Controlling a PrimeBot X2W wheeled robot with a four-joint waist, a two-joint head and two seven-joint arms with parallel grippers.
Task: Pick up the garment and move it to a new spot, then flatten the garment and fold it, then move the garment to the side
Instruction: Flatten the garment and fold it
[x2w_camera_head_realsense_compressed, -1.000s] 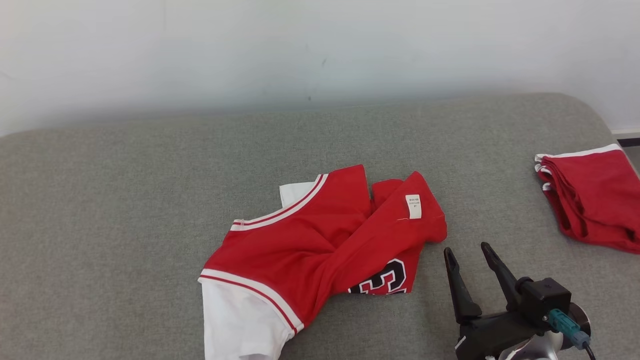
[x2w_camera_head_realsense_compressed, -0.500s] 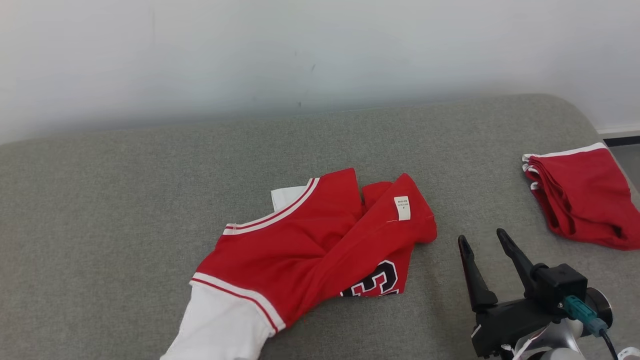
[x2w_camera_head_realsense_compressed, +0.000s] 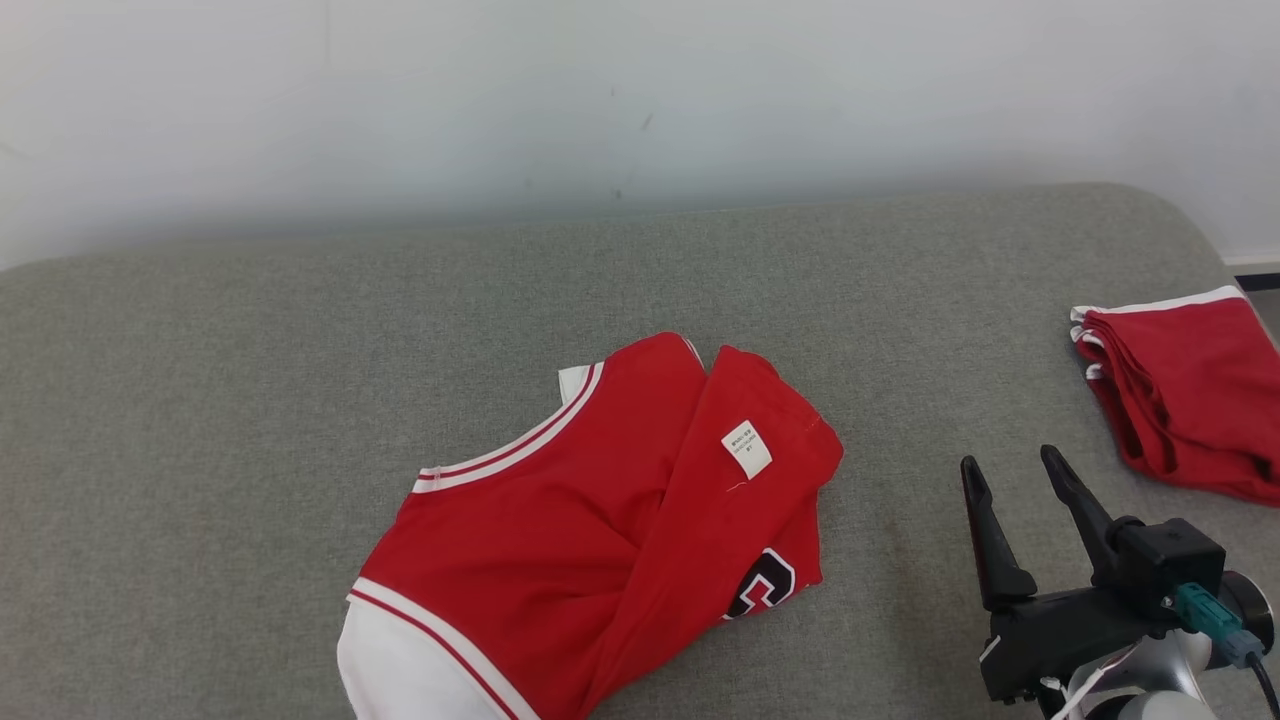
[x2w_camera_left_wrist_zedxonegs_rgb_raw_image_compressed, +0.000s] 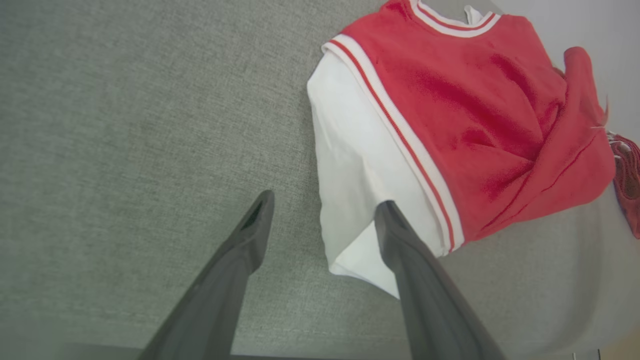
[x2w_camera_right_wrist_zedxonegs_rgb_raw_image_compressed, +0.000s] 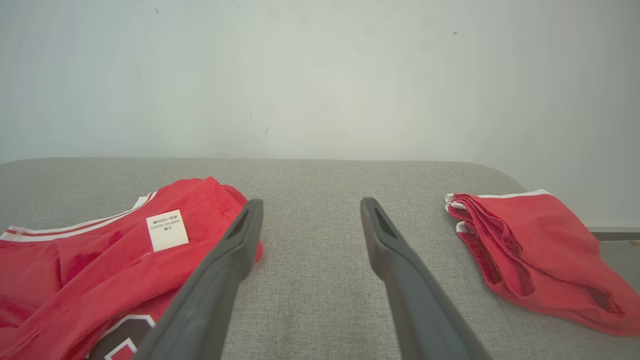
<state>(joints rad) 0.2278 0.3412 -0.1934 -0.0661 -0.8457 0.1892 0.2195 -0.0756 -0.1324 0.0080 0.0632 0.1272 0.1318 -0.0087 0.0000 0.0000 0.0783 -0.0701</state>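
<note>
Head view: the garment (x2w_camera_head_realsense_compressed: 600, 520), a red jersey, lies bunched in the lower middle of the frame on the grey sofa (x2w_camera_head_realsense_compressed: 250, 400), one side flopped over with its label (x2w_camera_head_realsense_compressed: 747, 449) showing. The right gripper (x2w_camera_head_realsense_compressed: 1010, 462) sits at the lower right, jaws spread and empty. A folded red pile (x2w_camera_head_realsense_compressed: 1190, 400) rests at the right edge, well apart.

Left wrist view: the left gripper (x2w_camera_left_wrist_zedxonegs_rgb_raw_image_compressed: 326, 202) hangs with jaws wide apart and nothing between them, just beside the white sleeve (x2w_camera_left_wrist_zedxonegs_rgb_raw_image_compressed: 350, 175) in the middle of the frame.

Right wrist view: the garment fills the lower left, the pile the right, with bare cushion between the open fingers.

The flattening step looks to be in hand. Next, each gripper likely needs an edge, sleeve and turned-over side, to draw the cloth apart.
</note>
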